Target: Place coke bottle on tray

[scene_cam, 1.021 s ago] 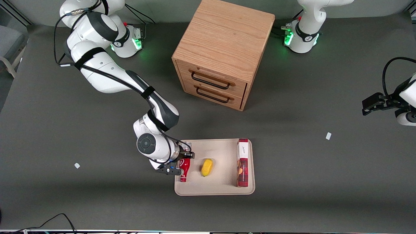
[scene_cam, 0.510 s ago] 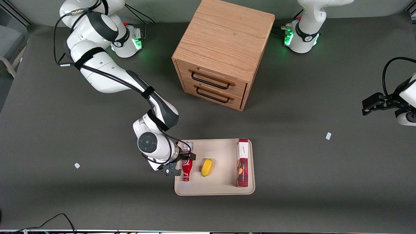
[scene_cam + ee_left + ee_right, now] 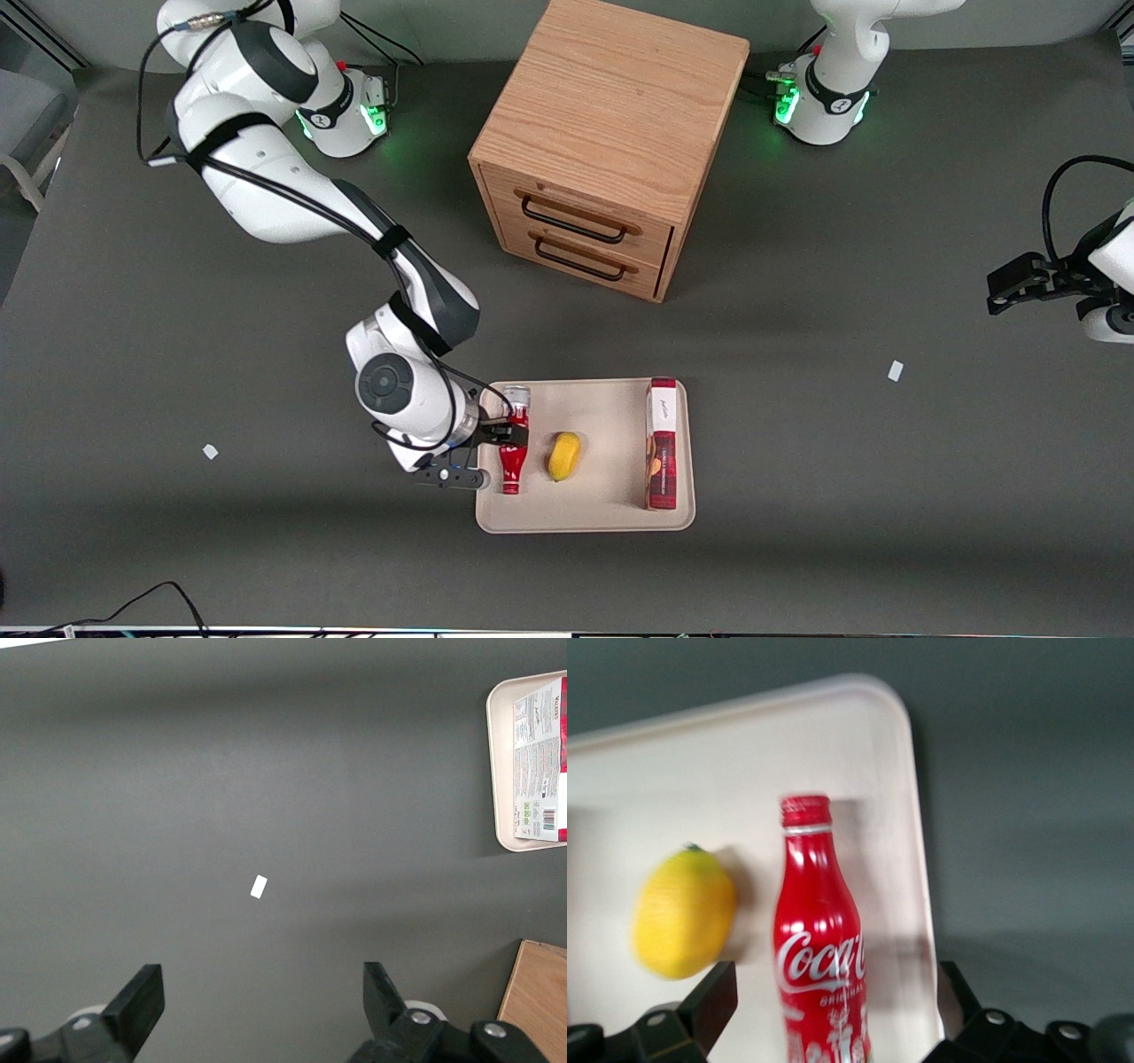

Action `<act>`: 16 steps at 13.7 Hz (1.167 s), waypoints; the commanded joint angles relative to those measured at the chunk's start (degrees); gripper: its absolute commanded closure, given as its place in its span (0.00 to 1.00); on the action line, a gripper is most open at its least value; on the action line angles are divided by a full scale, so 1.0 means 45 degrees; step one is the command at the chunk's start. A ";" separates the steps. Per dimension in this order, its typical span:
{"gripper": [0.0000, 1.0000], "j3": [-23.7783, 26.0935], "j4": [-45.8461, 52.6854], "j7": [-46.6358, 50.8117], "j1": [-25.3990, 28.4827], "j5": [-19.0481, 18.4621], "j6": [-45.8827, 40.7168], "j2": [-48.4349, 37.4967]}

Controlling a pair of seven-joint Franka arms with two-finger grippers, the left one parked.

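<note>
the coke bottle point(image 3: 513, 443) is seen lying on its side on the tray point(image 3: 611, 518) at lower centre of the front view, beside a lemon point(image 3: 564, 455), with the gripper point(image 3: 493, 454) spread apart around it, apparently for release.
</note>
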 commanded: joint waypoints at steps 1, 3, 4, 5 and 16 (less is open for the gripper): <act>0.00 0.0080 -0.0432 0.0164 -0.0365 -0.0152 -0.2573 -0.2716; 0.00 0.0060 -0.0412 0.0164 -0.0637 -0.0074 -0.4603 -0.4240; 0.00 0.0002 -0.0373 0.0068 -0.0755 0.0177 -0.5561 -0.4943; 0.00 -0.0095 -0.0315 -0.0088 -0.0873 0.0683 -0.6557 -0.5646; 0.00 -0.5213 -0.7063 -0.2844 -0.1128 0.4321 -0.9520 -1.4437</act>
